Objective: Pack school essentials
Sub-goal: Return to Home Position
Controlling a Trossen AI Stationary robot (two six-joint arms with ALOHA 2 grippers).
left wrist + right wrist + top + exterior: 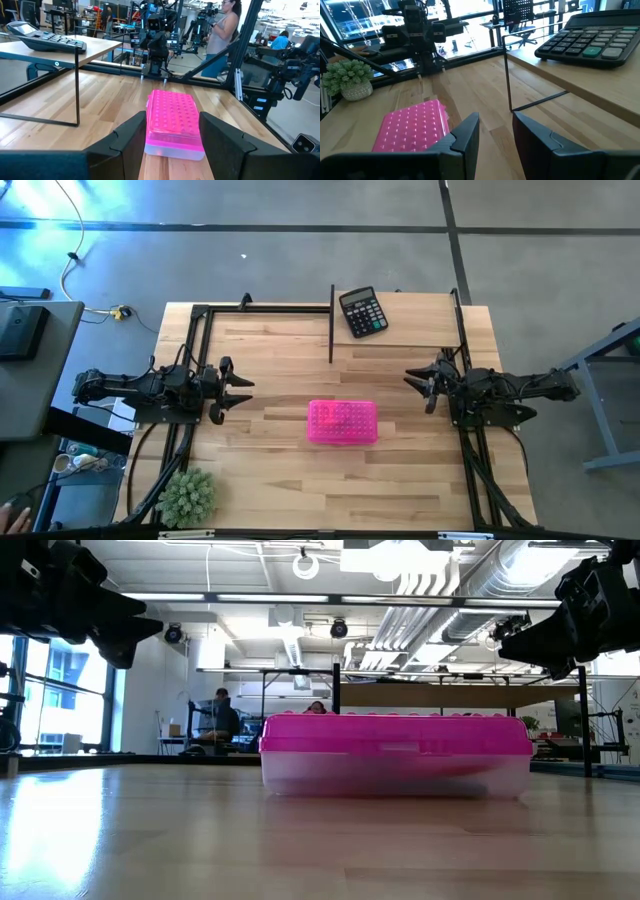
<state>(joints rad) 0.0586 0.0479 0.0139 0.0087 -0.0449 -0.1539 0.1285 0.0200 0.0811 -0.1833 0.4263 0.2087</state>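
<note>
A pink studded plastic case [342,422] with its lid down lies flat on the table's middle; it shows too in the low view [395,753], the left wrist view [172,121] and the right wrist view [412,126]. The scissors, pencils, pen, crayon box and other stationery are out of view. My left gripper [240,392] hovers open near the left edge, pointing at the case. My right gripper [417,384] hovers mostly shut near the right edge, pointing left. Neither touches anything.
A black calculator [362,311] sits on a raised board at the far edge. A thin black upright frame [331,325] stands beside it. A fuzzy green plant ball [187,497] rests at the near left corner. People stand in the room beyond [222,30].
</note>
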